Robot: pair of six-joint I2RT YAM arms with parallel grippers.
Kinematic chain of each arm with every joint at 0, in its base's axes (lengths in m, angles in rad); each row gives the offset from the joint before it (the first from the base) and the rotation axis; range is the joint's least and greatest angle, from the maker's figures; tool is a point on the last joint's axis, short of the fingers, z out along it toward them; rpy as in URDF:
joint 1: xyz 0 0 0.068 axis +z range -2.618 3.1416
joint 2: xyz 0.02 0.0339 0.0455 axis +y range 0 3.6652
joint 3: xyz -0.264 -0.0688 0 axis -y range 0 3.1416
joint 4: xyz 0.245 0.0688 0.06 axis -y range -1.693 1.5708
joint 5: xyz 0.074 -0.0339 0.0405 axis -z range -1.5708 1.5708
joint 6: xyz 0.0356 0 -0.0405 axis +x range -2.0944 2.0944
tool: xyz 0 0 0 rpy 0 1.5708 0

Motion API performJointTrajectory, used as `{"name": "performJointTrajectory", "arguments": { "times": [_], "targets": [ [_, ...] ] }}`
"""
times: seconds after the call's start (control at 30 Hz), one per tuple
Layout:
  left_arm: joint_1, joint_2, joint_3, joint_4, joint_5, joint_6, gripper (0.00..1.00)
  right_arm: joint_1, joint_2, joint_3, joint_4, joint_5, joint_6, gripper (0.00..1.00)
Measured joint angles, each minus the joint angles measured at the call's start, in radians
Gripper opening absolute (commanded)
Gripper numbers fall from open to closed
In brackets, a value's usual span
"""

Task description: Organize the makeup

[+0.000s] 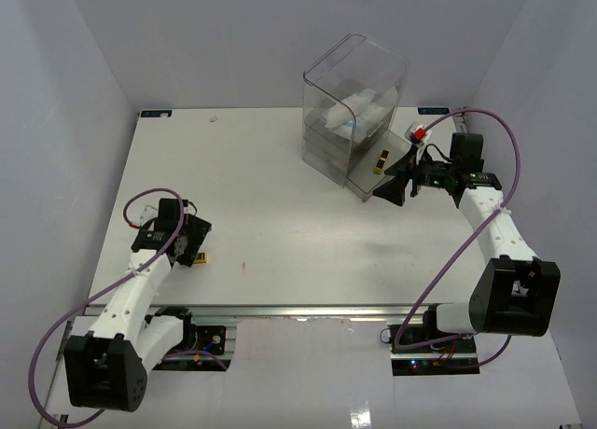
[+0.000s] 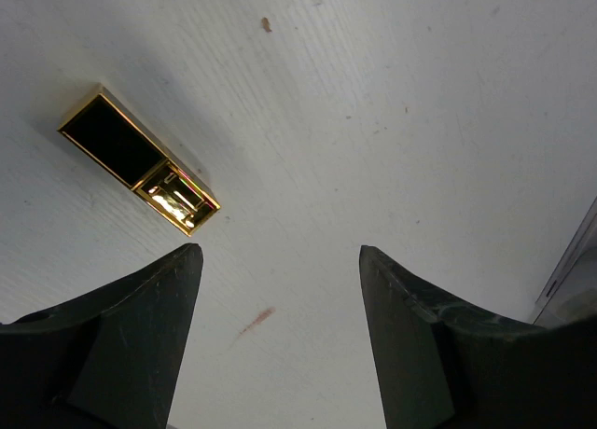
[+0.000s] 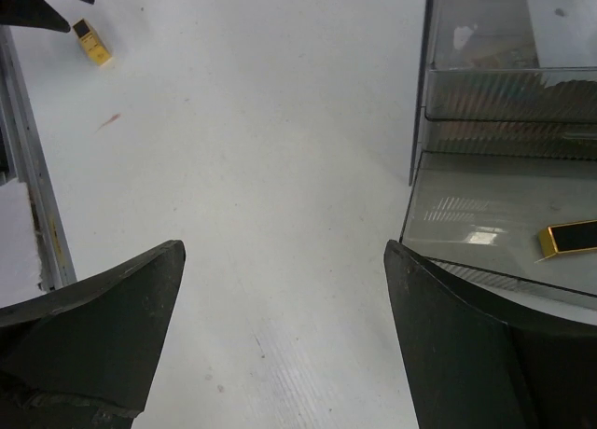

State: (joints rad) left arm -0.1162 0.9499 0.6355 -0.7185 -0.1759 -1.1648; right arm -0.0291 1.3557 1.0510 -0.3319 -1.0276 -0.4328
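Observation:
One black-gold tube (image 2: 140,160) lies on the white table just ahead and left of my left gripper (image 2: 280,252), which is open and empty. It also shows in the top view (image 1: 201,258) and far off in the right wrist view (image 3: 91,40). A second black-gold tube (image 3: 569,238) lies in the pulled-out bottom drawer (image 1: 373,172) of the clear drawer box (image 1: 354,103). My right gripper (image 3: 284,245) is open and empty, well above the table just beside that drawer. White and light-blue packets (image 1: 359,112) sit in the box's top. The palettes and compact are not in view.
The drawer's front edge (image 3: 485,261) is close to my right finger (image 3: 448,336). A small red part of my right gripper's mount shows by the box's right side. A faint pink smear (image 2: 254,322) marks the table. The metal rail (image 3: 28,168) runs along the table's near edge.

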Motion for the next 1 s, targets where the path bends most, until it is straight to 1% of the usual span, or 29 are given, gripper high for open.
{"name": "performJointTrajectory", "arguments": {
  "times": [0.07,0.17,0.23,0.37,0.57,0.63,0.67,0.87,1.0],
  "targets": [
    [0.045,0.012,-0.005,-0.01,0.003,-0.008,0.78,-0.001,-0.013,-0.015,-0.017,-0.011,-0.022,0.94],
    [0.075,0.037,-0.005,-0.011,0.003,-0.016,0.78,-0.003,-0.019,-0.03,-0.031,-0.024,-0.044,0.96],
    [0.086,0.067,-0.004,-0.01,0.003,-0.022,0.78,-0.005,-0.02,-0.035,-0.041,-0.029,-0.051,0.97],
    [0.099,0.121,-0.005,-0.009,0.004,-0.03,0.77,-0.018,-0.024,-0.035,-0.052,-0.044,-0.063,0.98],
    [0.101,0.117,-0.005,-0.011,0.002,-0.02,0.74,-0.034,-0.033,-0.037,-0.059,-0.058,-0.073,0.99],
    [0.102,0.121,-0.005,-0.012,0.0,-0.007,0.74,-0.036,-0.033,-0.042,-0.06,-0.064,-0.073,0.92],
    [0.102,0.125,-0.005,-0.012,0.0,-0.001,0.73,-0.037,-0.033,-0.045,-0.061,-0.067,-0.073,0.9],
    [0.102,0.186,-0.005,-0.014,0.0,0.024,0.73,-0.048,-0.033,-0.051,-0.063,-0.08,-0.073,0.9],
    [0.102,0.187,-0.005,-0.016,-0.008,0.032,0.73,-0.056,-0.034,-0.051,-0.064,-0.085,-0.073,0.9]
  ]
}}
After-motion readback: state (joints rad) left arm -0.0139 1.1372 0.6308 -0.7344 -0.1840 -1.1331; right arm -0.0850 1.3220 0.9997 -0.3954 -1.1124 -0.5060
